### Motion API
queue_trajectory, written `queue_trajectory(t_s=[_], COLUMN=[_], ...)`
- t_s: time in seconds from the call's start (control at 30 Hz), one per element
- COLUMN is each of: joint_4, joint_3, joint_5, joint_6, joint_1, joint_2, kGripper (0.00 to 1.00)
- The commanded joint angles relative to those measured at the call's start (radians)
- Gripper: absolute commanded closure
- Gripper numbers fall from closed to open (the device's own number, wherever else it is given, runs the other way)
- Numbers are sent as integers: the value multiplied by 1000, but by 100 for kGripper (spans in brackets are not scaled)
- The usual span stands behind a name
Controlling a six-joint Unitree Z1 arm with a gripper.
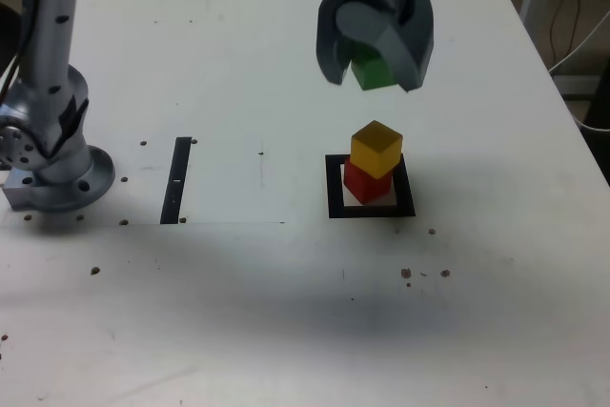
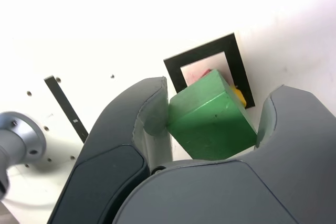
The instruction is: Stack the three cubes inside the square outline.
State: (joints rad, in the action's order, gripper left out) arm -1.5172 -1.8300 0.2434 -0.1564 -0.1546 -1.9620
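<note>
Red and yellow cubes, the yellow block on the red block, stand inside the black square outline. Only the green cube is left to stack; the grey two-fingered gripper grips it above them. No brand, label or writing is legible.

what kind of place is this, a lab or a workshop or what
Probably a robotics lab or test bench: a gripper holds a green cube above a pale table marked with a black square outline, and loose cables hang past the table's edge.
</note>
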Motion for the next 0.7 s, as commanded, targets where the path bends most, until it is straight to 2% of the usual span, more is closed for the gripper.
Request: queue_trajectory(t_s=[0.0, 0.17, 0.37, 0.67], joint_4=[5, 32, 104, 152], joint_3=[13, 53, 116, 158], joint_5=[-9, -42, -83, -88], joint_6=[23, 54, 51, 59], joint_1=[-7, -11, -22, -47], joint_2=[13, 20, 23, 24], kGripper=[61, 61, 61, 61])
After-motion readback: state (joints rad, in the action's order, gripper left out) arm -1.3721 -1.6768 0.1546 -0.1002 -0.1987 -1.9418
